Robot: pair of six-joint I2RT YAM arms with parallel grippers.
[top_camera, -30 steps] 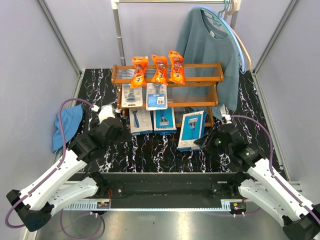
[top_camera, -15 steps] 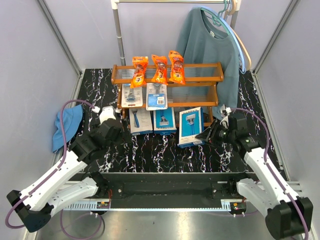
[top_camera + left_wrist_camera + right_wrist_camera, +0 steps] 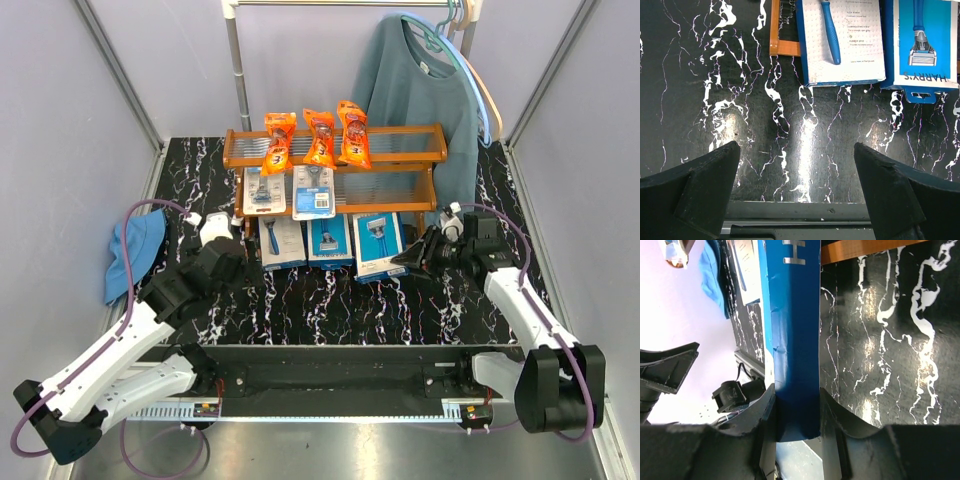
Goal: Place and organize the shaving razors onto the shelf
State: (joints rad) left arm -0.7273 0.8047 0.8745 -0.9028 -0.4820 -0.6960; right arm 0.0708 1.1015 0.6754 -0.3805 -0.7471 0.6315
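The shelf (image 3: 400, 133) stands at the back middle of the black marbled worktop (image 3: 330, 300). Three orange bags (image 3: 320, 138) stand in a row on the left and middle of its top tier. Two cards (image 3: 313, 192) lie side by side on the left half of the middle tier. Three boxes sit in a row along the lowest tier at the front. They are the left box (image 3: 281, 243), the middle box (image 3: 329, 241) just beside it, and the right box (image 3: 379, 244) just beside that.

The right jaws pinch the right box at its near right corner, with a finger (image 3: 837, 415) pressed on each flat face. In the right wrist view this box (image 3: 792, 315) shows edge on, and its far end reaches the wooden frame of the shelf. Whether it rests fully on the grating cannot be told.

The left jaws are spread wide and hold nothing, with one finger (image 3: 705, 175) at each lower corner of the left wrist view. They hang over bare worktop in front of the shelf's left front leg (image 3: 782, 30). The near ends of the left box and the middle box show beyond them.

A blue cloth (image 3: 135, 255) lies at the worktop's left edge. A teal sweater (image 3: 420, 90) hangs from a rail (image 3: 238, 70) behind the shelf, toward the back right corner.
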